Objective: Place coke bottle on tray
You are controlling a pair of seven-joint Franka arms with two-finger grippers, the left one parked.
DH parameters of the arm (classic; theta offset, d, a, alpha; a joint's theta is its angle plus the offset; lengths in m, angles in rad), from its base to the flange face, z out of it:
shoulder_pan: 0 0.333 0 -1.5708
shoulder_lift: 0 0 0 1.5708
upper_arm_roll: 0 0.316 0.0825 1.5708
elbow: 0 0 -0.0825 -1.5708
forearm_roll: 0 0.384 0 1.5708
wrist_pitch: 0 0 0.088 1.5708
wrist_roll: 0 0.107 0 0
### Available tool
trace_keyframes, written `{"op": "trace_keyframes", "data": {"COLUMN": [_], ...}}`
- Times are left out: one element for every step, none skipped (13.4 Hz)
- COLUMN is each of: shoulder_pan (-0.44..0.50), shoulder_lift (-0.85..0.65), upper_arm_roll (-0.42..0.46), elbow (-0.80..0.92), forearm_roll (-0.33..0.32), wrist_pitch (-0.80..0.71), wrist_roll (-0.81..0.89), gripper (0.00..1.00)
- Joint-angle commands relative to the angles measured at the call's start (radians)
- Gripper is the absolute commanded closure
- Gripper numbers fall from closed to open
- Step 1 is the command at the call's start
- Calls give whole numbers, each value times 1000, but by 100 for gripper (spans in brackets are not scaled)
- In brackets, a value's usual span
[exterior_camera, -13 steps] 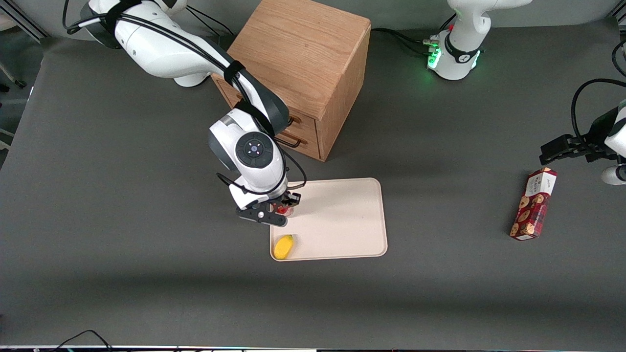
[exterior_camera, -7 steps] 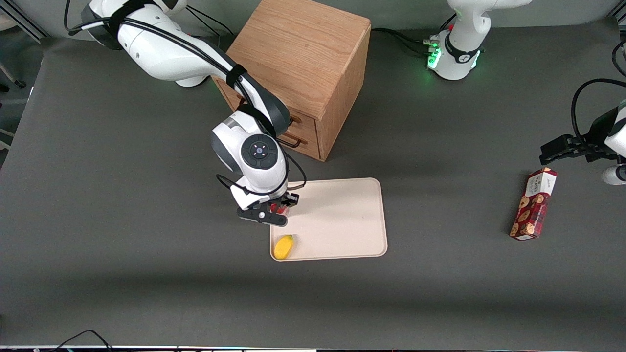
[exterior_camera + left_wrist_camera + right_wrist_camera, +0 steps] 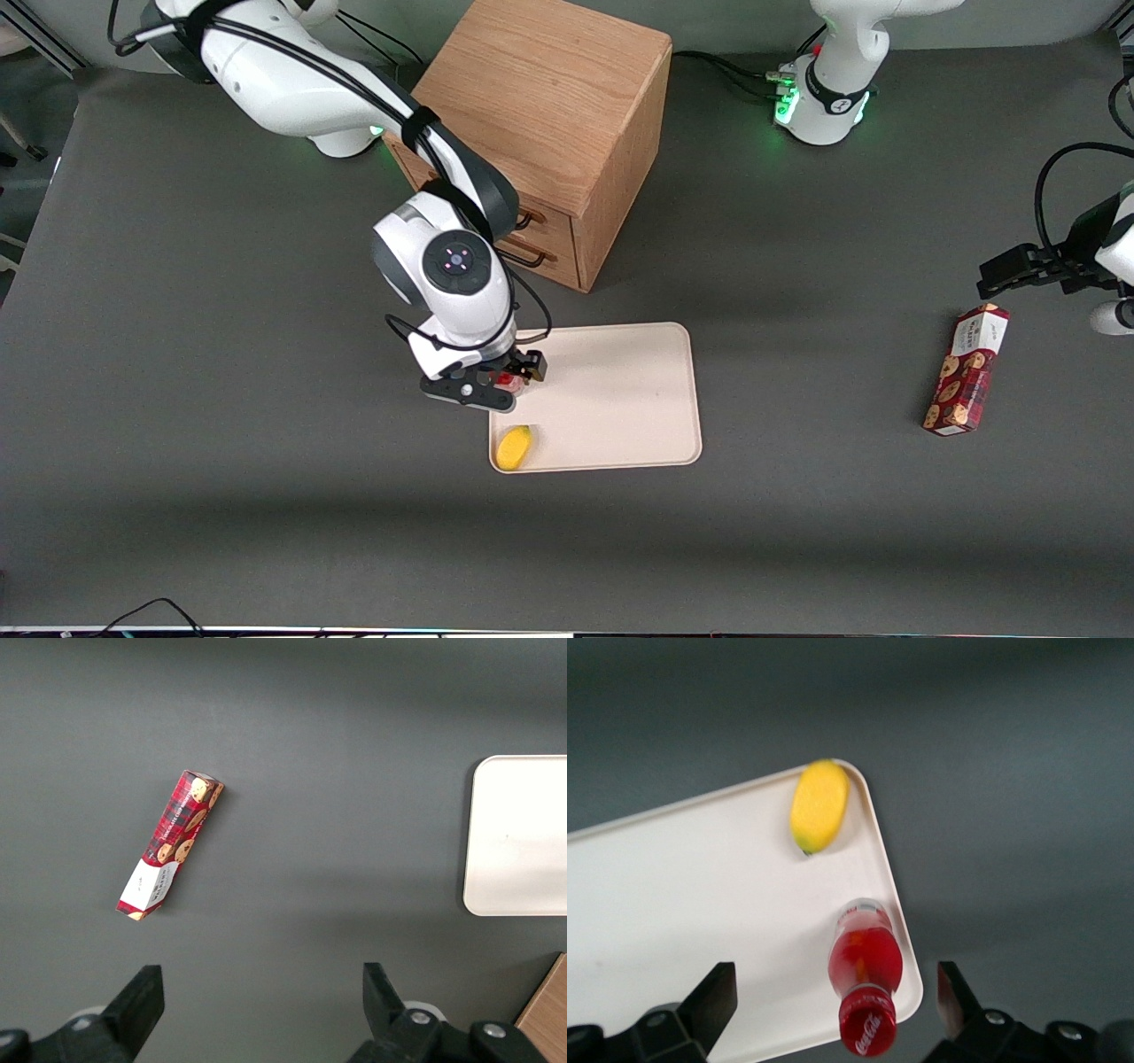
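The coke bottle (image 3: 866, 983), with red cap and red label, stands upright on the cream tray (image 3: 700, 904), close to its rim at a corner. My right gripper (image 3: 835, 992) hangs above it, open, with a wide gap between each finger and the bottle. In the front view the gripper (image 3: 496, 383) sits over the edge of the tray (image 3: 620, 399) that faces the working arm's end, with a bit of the red bottle (image 3: 506, 381) showing under it.
A yellow fruit (image 3: 514, 446) lies on the tray corner nearer the front camera. The wooden drawer cabinet (image 3: 540, 133) stands farther back. A red cookie box (image 3: 967, 368) lies toward the parked arm's end of the table.
The wrist has hardly moved and its status light is pink. The bottle stays at the same spot on the tray.
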Motion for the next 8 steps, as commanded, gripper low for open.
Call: {"op": "trace_keyframes", "data": {"shoulder_pan": [-57, -85, -102, -119, -136, -153, -171, -188], "shoulder_lift": [-155, -201, -249, -304, -361, -408, -456, -499], "upper_arm_roll": [-18, -37, -58, -95, -132, -175, -222, -264], "elbow": [-42, -57, -92, -140, -181, -215, -250, -284], "forearm_roll": [81, 114, 154, 179, 210, 245, 282, 314], "wrist_pitch": [-96, -152, -171, -171, -171, -171, -173, -173], "wrist_roll": [-163, -267, -338, -396, -470, -528, -583, -648], "gripper": [0, 0, 0, 0, 0, 0, 0, 0]}}
